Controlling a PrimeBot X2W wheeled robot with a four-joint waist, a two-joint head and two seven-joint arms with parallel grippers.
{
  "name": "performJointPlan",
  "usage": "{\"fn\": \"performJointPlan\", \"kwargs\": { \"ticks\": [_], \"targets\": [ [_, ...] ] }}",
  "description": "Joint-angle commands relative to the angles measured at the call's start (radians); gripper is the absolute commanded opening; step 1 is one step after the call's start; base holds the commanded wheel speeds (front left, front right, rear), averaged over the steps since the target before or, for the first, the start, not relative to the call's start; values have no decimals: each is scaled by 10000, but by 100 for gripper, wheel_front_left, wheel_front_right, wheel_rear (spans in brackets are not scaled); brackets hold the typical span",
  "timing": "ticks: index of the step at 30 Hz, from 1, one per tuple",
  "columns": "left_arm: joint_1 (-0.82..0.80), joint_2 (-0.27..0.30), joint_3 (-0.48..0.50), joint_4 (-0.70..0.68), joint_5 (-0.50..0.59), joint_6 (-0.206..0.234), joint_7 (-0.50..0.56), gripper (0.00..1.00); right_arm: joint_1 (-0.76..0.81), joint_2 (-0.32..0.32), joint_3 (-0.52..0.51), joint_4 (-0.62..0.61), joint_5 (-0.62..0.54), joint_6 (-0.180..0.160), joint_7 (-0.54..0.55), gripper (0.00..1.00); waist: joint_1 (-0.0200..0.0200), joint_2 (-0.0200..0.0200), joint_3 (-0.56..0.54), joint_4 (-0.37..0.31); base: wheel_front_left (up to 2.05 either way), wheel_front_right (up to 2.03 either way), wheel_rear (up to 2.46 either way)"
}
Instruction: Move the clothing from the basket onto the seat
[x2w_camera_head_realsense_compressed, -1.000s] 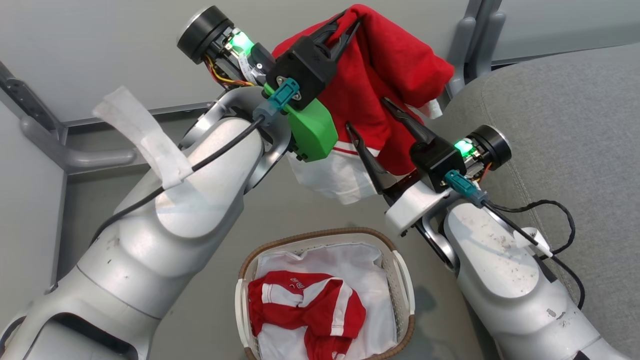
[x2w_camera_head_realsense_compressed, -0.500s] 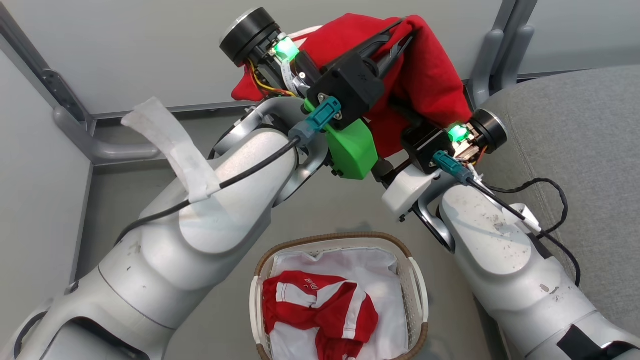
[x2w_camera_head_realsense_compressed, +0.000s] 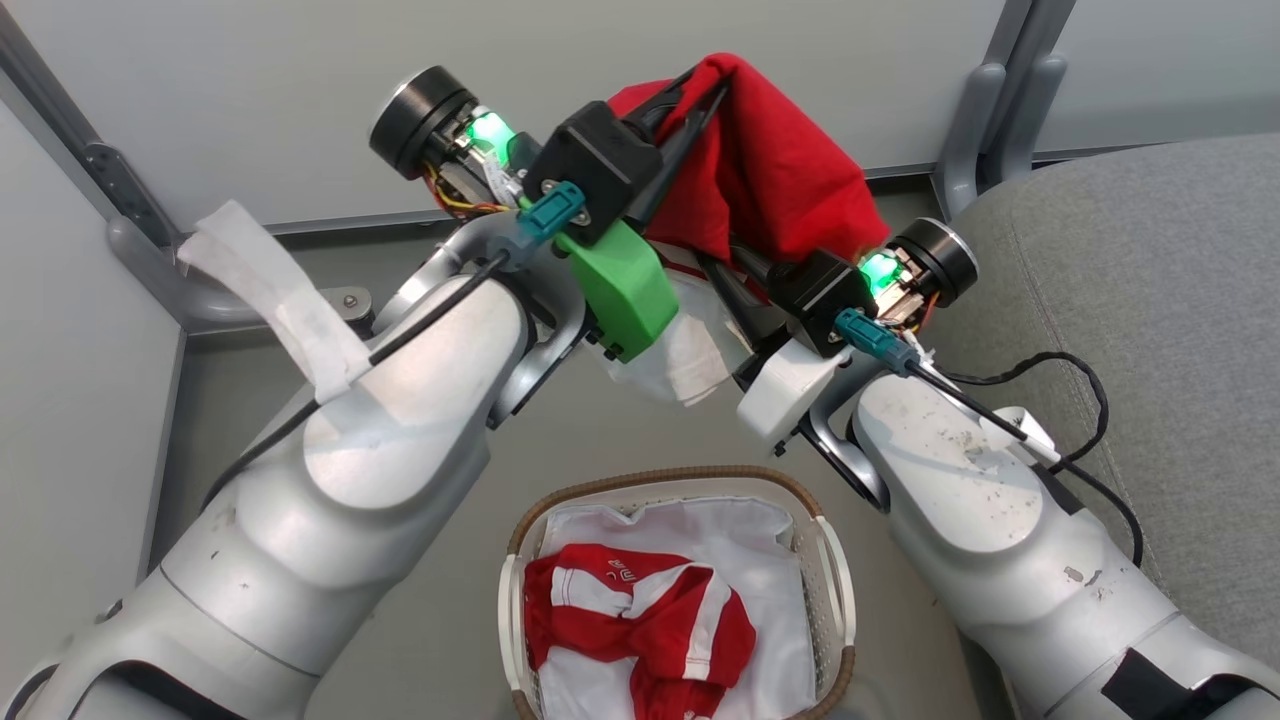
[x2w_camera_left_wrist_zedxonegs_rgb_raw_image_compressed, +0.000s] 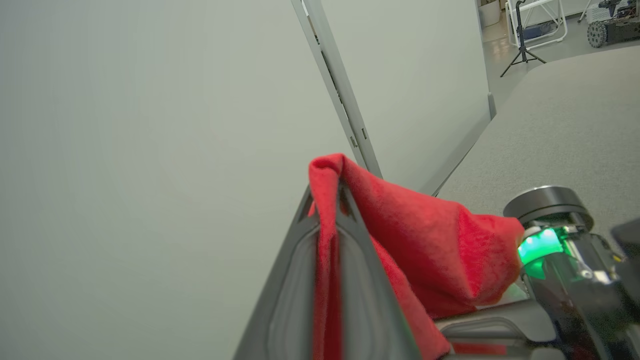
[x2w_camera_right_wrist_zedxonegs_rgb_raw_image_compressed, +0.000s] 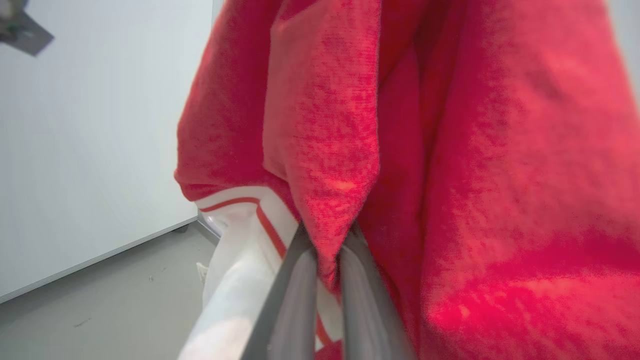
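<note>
One red garment of the clothing (x2w_camera_head_realsense_compressed: 780, 170) hangs in the air above the floor, its white hem drooping between my arms. My left gripper (x2w_camera_head_realsense_compressed: 705, 85) is shut on its top fold (x2w_camera_left_wrist_zedxonegs_rgb_raw_image_compressed: 325, 200). Lower down, my right gripper (x2w_camera_head_realsense_compressed: 730, 270) is shut on another red fold (x2w_camera_right_wrist_zedxonegs_rgb_raw_image_compressed: 327, 235), with its fingertips buried in the cloth. A second red garment with white stripes and small lettering (x2w_camera_head_realsense_compressed: 640, 620) lies crumpled in the basket (x2w_camera_head_realsense_compressed: 650, 478) on the white liner (x2w_camera_head_realsense_compressed: 720, 530), directly below my arms. The grey seat (x2w_camera_head_realsense_compressed: 1150, 250) spreads out at the right, beside the held garment.
Pale wall panels stand behind, with grey metal post feet (x2w_camera_head_realsense_compressed: 975, 110) at the floor. A black cable (x2w_camera_head_realsense_compressed: 1080, 370) loops from my right forearm over the seat's edge. Far off in the left wrist view stands a tripod (x2w_camera_left_wrist_zedxonegs_rgb_raw_image_compressed: 520, 40).
My right gripper, open beside the garment a second ago, has shut on its lower part. My left gripper swung right with the garment, then back left, and the white hem hangs down again.
</note>
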Motion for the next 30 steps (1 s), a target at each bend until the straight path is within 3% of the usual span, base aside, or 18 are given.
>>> {"fn": "performJointPlan", "kwargs": {
  "ticks": [1,2,3,5,6,7,18,30],
  "targets": [
    [200,40,105,120,-139,51,-64,0,122,-38,61,-70,97,-10,-24,0,0,0,23,-25,0,0,0],
    [231,58,152,195,-217,51,-90,0,139,-38,99,-88,121,-10,-24,0,0,0,35,-36,0,0,0],
    [278,72,217,284,-321,59,-142,7,161,-37,131,-115,149,-10,-24,0,0,0,51,-51,0,0,0],
    [381,109,306,478,-451,76,-243,34,209,-37,153,-195,245,-10,-24,0,0,0,86,-78,0,0,0],
    [440,125,353,553,-496,99,-320,52,220,-38,139,-227,284,-10,-24,0,0,0,99,-91,0,0,0],
    [541,123,414,650,-589,103,-430,97,240,-38,92,-279,336,-10,-24,0,0,0,114,-106,0,0,0],
    [2057,-45,717,1499,-1001,403,-2027,100,550,-34,-635,-704,261,-10,-26,0,0,0,284,-190,0,0,0],
    [4360,-438,1806,681,-441,347,-2224,100,1061,-37,-1606,-937,-152,-10,-24,0,0,0,503,-242,0,0,0]
  ]
}}
